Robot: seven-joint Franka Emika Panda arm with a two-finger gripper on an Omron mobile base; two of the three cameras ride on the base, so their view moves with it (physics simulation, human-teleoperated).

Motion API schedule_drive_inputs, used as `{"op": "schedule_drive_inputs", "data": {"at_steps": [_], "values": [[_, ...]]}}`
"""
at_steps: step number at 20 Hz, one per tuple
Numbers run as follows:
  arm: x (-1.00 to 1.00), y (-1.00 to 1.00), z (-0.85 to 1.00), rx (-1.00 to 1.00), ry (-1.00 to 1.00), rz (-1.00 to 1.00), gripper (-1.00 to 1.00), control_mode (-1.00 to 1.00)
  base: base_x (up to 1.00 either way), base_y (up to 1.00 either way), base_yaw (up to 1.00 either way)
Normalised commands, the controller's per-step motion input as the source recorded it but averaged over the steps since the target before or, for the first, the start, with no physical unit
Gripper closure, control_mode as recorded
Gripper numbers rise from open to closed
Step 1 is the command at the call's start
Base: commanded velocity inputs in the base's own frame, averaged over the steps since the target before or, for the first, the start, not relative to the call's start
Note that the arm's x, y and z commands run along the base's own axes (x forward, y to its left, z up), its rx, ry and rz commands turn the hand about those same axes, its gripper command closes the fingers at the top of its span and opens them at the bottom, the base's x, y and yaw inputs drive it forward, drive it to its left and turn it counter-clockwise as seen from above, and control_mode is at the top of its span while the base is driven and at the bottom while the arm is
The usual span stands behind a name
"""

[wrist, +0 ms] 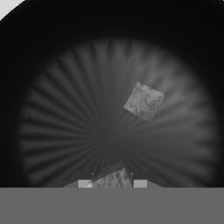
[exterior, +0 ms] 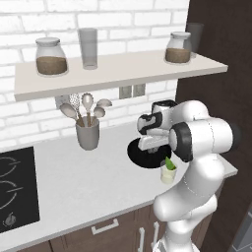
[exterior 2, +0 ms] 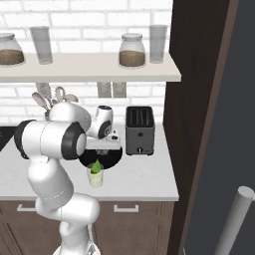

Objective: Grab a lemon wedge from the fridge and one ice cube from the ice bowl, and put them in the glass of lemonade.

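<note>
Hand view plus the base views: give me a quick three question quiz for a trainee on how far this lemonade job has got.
1. True or false: the yellow-green lemon wedge already sits in the small clear glass of lemonade.
2. How many pale ice cubes lie in the round glossy black ice bowl? A one, B two, C four.
3. What are the fingers closed on?
Key: 1 true. 2 B. 3 the nearer ice cube.

Both base views look forward and down from behind the arm, sharing the counter (exterior: 88, 177) and ice bowl (exterior 2: 112, 158) (opposite sides); the hand view peers closely into the bowl.
</note>
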Motion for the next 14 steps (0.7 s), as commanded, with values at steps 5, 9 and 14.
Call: {"op": "schedule_drive_inputs", "data": {"at_steps": [5, 9, 14], "values": [[0.00, 0.00, 0.23, 0.10, -0.06, 0.00, 1.00, -1.00, 0.00, 0.00, 0.00], [0.00, 0.00, 0.12, 0.06, -0.04, 0.00, 1.00, -1.00, 0.00, 0.00, 0.00], [0.00, 0.00, 0.08, 0.02, -0.01, -0.01, 1.00, -1.00, 0.00, 0.00, 0.00]]}}
